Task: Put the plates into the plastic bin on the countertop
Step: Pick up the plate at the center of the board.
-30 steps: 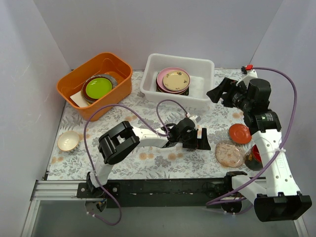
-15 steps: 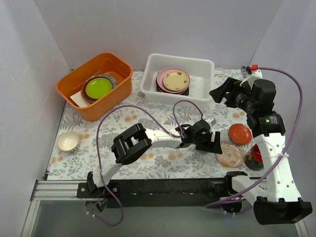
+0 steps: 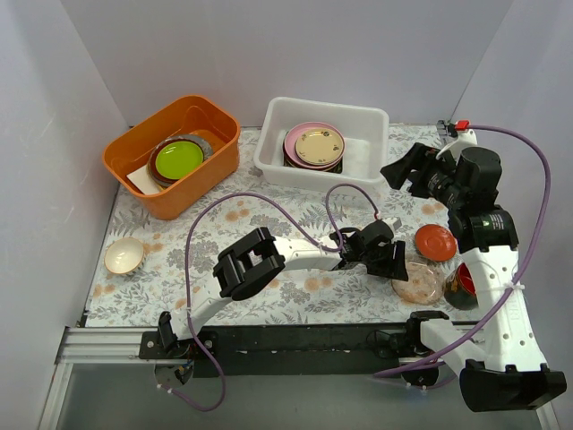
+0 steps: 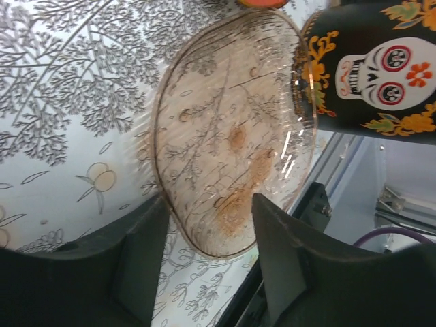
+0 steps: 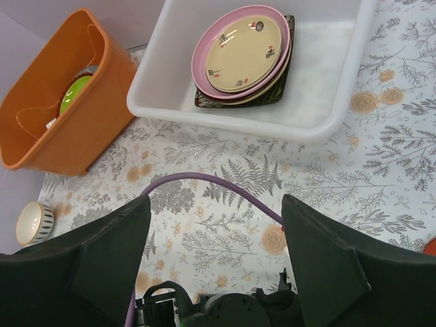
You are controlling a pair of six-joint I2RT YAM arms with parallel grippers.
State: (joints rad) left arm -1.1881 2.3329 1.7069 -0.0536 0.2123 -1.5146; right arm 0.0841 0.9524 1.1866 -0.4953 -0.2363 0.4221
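The fern-printed pale surface point(image 3: 134, 287) stood between plain white walls point(image 3: 313, 45); the clear speckled pinkish round plate point(image 4: 231, 129) lay near its front right edge, rim between the half-closed left claw point(image 4: 210, 204), grip uncertain; the right claw point(image 5: 216, 204) hung wide open; the white translucent plastic bin point(image 3: 313, 179) held stacked plates point(image 3: 315, 146).

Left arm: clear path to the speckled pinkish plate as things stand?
Probably yes: the left gripper straddles the near rim of the speckled pinkish plate, nothing between. The skull cup crowds only its far edge.
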